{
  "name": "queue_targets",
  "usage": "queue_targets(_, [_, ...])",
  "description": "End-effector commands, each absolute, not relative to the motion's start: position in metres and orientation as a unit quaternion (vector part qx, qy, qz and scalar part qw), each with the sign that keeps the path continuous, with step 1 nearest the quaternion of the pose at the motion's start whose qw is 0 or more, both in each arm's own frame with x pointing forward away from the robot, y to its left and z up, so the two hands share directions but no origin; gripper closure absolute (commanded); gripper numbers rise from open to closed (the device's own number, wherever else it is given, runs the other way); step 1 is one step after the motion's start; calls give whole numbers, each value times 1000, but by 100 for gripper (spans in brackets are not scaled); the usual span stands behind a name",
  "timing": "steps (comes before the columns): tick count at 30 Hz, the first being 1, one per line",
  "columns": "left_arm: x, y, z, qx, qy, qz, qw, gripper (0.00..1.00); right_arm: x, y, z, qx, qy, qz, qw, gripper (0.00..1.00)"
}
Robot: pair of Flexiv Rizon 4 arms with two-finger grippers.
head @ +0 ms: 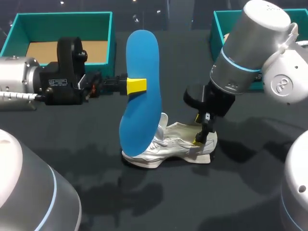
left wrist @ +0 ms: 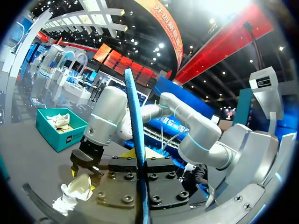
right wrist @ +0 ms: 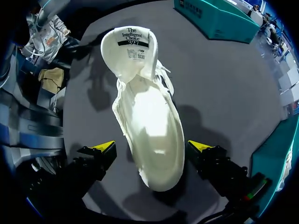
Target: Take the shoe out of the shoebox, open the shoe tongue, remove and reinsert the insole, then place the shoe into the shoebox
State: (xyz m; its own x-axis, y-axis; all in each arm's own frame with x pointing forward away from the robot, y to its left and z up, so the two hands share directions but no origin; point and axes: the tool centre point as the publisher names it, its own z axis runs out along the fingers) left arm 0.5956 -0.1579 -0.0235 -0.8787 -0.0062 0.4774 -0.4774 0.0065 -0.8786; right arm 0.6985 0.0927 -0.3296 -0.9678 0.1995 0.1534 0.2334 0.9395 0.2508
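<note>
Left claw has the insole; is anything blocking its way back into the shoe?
Nothing visible does. The left claw holds the insole upright by the shoe. Its tongue is pulled open, leaving the opening bare. The right claw straddles the heel end, not across the opening.

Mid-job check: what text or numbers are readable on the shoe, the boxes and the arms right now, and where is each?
"The Intelligent Choice": label on the opened shoe tongue, right wrist view.
"327": dark band on that same label.
White print on the shoebox wall: too small to read.
White sticker on the left arm's black wrist block, head view: too small to read.
</note>
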Motion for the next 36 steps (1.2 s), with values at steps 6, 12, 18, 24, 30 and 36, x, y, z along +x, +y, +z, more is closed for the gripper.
queue_targets(6, [597,-160,-24,175,-688,683,173,100,715,112,-324,-92,-988,-108,59,0])
queue_targets(12, [597,-160,-24,175,-688,683,173,100,735,122,-325,-89,-991,-81,64,0])
queue_targets(18, [597,-160,-24,175,-688,683,173,100,744,129,-329,-76,-993,-71,63,0])
queue_targets(24, [597,-160,-24,175,-688,683,173,100,746,134,-337,-73,-993,-63,63,1])
queue_targets(30, [597,-160,-24,175,-688,683,173,100,746,135,-349,-77,-994,-57,60,8])
queue_targets(36, [597,-160,-24,175,-688,683,173,100,747,131,-366,-78,-993,-57,63,26])
